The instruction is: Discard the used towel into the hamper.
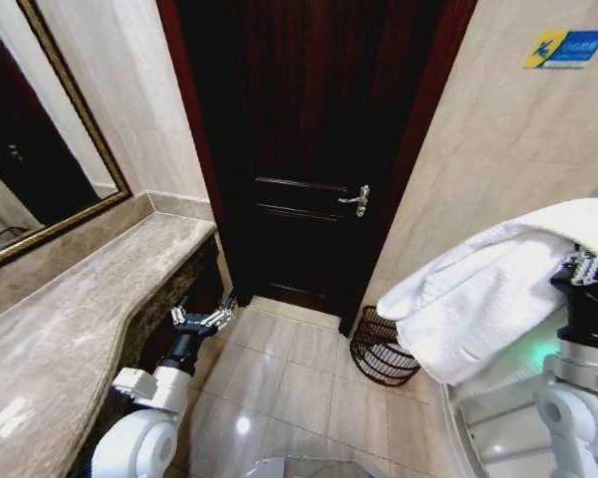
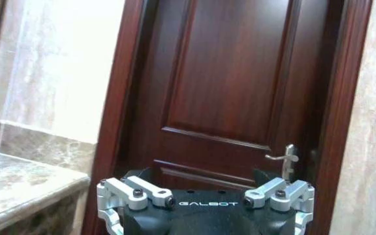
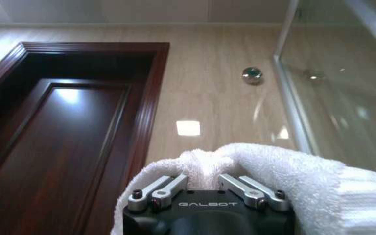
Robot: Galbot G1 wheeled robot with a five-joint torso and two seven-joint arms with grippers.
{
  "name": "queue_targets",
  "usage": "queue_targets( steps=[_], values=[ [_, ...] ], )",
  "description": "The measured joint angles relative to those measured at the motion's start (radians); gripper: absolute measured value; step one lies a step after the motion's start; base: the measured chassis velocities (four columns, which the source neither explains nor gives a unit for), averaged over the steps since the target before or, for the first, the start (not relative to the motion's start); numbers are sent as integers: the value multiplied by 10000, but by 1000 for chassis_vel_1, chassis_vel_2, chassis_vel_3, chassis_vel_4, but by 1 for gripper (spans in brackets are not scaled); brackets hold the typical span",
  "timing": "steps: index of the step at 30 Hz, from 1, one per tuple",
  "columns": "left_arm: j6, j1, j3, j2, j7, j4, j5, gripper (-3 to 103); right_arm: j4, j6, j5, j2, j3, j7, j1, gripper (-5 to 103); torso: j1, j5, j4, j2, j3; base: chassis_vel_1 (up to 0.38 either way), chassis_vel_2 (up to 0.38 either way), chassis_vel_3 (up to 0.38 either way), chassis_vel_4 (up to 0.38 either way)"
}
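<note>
The right gripper point(image 3: 201, 183) has its jaws closed on a pinched fold of the white towel point(image 1: 498, 289), which bunches up between the fingers and hangs away from the wrist. In the head view this gripper point(image 1: 581, 267) is raised high on the robot's right, and the towel hangs from it in a broad sheet, its long axis sloping down towards the robot's left.

The hamper point(image 1: 382, 349) stands on the floor tiles against the wall, just right of the dark wooden door point(image 1: 309, 149). It lies below the towel and somewhat to the left of the jaws; the towel's lowest edge appears to overlap its rim in the head view, though the actual height gap cannot be judged.

The left gripper point(image 1: 203, 319) is parked low beside the marble worktop point(image 1: 90, 309), jaws spread wide and empty. The right arm is therefore the nearer one and carries the load.
</note>
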Motion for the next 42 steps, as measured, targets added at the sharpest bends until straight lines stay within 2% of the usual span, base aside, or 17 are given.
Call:
queue_targets(
  steps=[26, 34, 42],
  values=[
    [0, 0, 0, 0, 0, 0, 0, 100, 869, 83, -574, 1227, -55, -49, -413, 5, 2, -2, 1, 2, 2, -28, -27, -24, -30],
    [0, 0, 0, 0, 0, 0, 0, 100, 667, 168, -724, 1293, -67, -67, -306, 5, 3, 3, -4, 3, 2, -51, -45, -55, -53],
    [0, 0, 0, 0, 0, 0, 0, 100, 668, 60, -732, 1097, -143, -126, -178, 5, 1, 0, 2, 5, 1, 0, 0, 0, 0]
  ],
)
